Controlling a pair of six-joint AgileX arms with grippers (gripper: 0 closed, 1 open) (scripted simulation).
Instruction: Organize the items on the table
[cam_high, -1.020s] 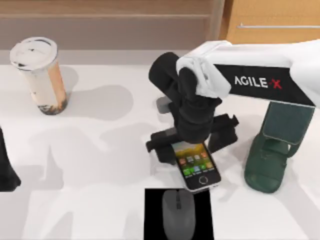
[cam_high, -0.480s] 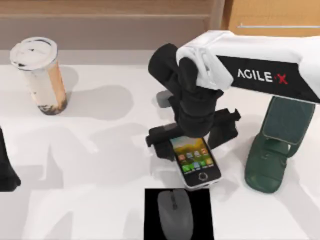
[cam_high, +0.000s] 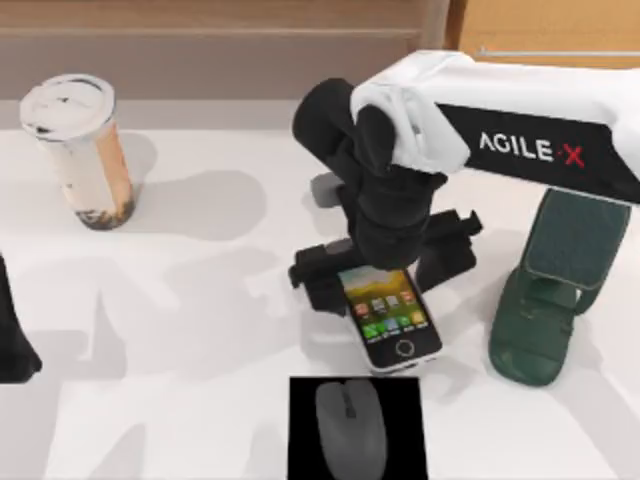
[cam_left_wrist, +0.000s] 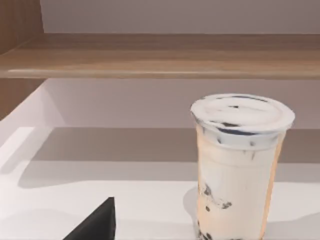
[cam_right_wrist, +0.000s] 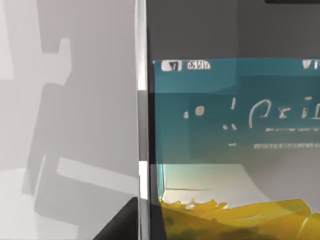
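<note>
My right gripper (cam_high: 380, 275) hangs over the middle of the table (cam_high: 190, 330), shut on the top end of the smartphone (cam_high: 392, 322). The phone's icon screen faces up and it casts a shadow on the table below. In the right wrist view the phone's screen and silver edge (cam_right_wrist: 225, 140) sit very close. The grey mouse (cam_high: 350, 430) lies on a black pad (cam_high: 305, 400) at the front edge. The drink cup (cam_high: 80, 150) stands upright at the back left, also seen in the left wrist view (cam_left_wrist: 240, 165). My left gripper (cam_high: 12, 330) is parked at the left edge.
A dark green phone stand (cam_high: 550, 290) stands right of the phone. A wooden cabinet (cam_high: 540, 25) with a metal handle runs behind the table at the back right, and a wooden shelf (cam_left_wrist: 150, 55) behind the cup.
My right gripper has shifted slightly toward the back with the smartphone, which now sits farther from the black pad. The cup and stand have not moved.
</note>
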